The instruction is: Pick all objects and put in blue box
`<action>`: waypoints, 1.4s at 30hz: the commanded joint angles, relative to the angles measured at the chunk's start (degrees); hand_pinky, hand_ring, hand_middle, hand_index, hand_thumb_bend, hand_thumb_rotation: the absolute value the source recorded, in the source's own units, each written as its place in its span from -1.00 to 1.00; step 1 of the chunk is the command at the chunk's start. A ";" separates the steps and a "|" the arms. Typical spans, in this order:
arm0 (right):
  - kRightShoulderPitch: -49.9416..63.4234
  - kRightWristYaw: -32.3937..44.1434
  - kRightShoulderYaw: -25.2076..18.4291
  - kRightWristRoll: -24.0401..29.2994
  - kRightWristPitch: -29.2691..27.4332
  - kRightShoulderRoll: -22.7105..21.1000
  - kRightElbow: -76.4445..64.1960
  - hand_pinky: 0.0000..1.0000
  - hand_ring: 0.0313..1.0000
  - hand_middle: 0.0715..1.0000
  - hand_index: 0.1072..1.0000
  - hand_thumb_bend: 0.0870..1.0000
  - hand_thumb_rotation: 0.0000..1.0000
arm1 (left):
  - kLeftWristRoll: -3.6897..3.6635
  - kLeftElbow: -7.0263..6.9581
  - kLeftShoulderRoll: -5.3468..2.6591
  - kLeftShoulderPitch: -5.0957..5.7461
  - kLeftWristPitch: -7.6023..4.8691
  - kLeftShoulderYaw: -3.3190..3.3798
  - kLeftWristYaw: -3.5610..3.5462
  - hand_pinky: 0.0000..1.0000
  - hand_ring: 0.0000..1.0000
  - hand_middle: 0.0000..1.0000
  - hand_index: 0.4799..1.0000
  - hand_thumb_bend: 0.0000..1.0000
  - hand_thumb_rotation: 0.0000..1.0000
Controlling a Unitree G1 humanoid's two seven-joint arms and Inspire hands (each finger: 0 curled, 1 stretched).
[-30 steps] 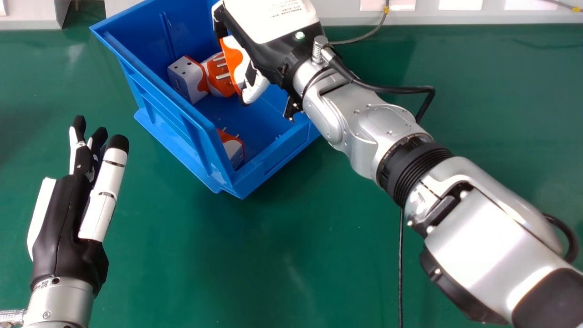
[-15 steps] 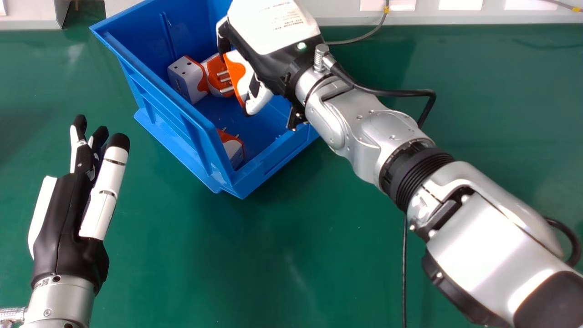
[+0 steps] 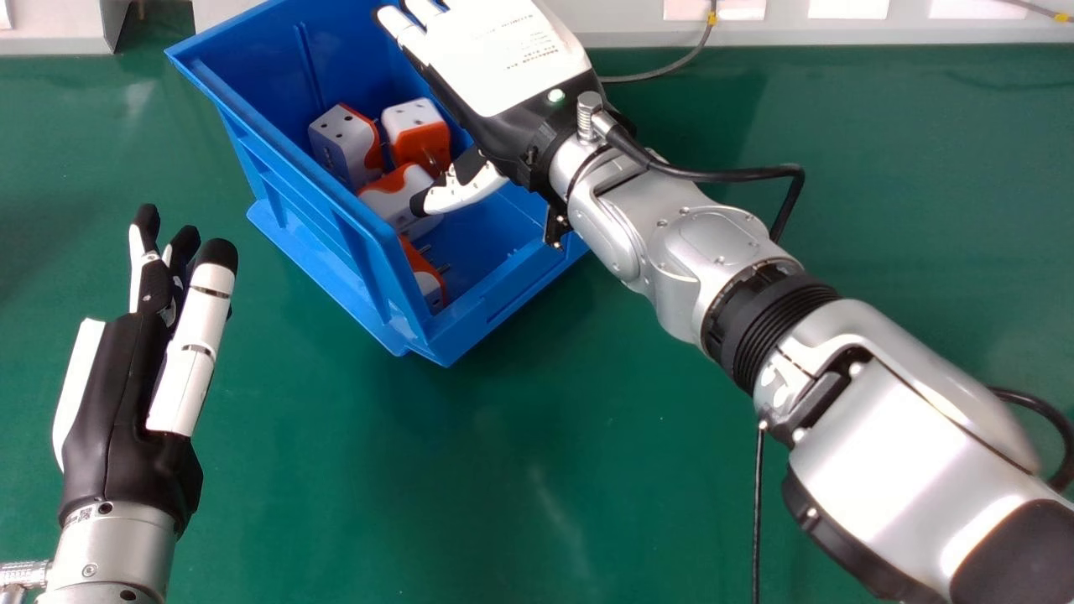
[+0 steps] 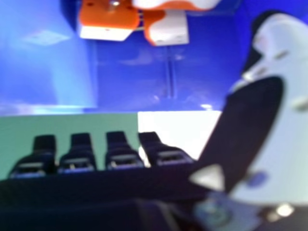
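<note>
In the head view my right hand is open above the blue box, fingers straight and thumb spread, holding nothing. Inside the box lie several white and orange plug adapters: one at the left wall, another beside it, a third partly behind the thumb, and one in the near corner. The right hand view shows my open right hand with an orange and white adapter and a second adapter in the box. My left hand stays open over the table at the left.
The green table extends around the box. Along its back edge runs a pale ledge with a grey cable. A black cable hangs beneath my right forearm.
My right hand has opened and let go of the adapter, which dropped into the box. Some adapters beside it have shifted. The right hand has moved slightly nearer since the first frame.
</note>
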 commanded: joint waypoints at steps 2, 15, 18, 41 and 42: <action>-0.43 -1.63 -0.48 0.47 0.12 -1.05 -1.07 0.99 0.99 0.99 0.99 -0.07 0.13 | -0.33 -0.41 -0.25 -0.27 -1.10 0.15 -0.13 0.89 1.00 1.00 1.00 -0.14 0.68; 7.47 -11.31 -4.22 2.46 -4.10 -5.40 -12.63 1.00 1.00 1.00 1.00 -0.37 0.19 | 0.00 1.09 -0.23 -0.99 -1.45 0.46 -0.02 0.89 1.00 1.00 1.00 -0.16 0.68; 12.60 -14.25 -5.78 2.61 -5.91 -8.08 -20.04 1.00 1.00 1.00 1.00 -0.43 0.15 | -0.17 1.76 0.00 -1.47 -1.55 0.72 -0.22 0.89 1.00 1.00 1.00 -0.16 0.68; 65.64 -8.02 -25.82 10.82 -4.20 -19.00 -75.43 0.97 1.00 1.00 1.00 -0.62 0.21 | 0.16 3.49 0.47 -0.84 -3.59 1.04 -1.72 0.90 1.00 1.00 1.00 -0.19 0.66; 67.22 -7.08 -26.39 12.19 -3.89 -18.48 -76.42 0.95 1.00 1.00 1.00 -0.62 0.23 | 0.31 3.53 0.50 -0.66 -3.81 0.93 -1.77 0.90 1.00 1.00 1.00 -0.18 0.66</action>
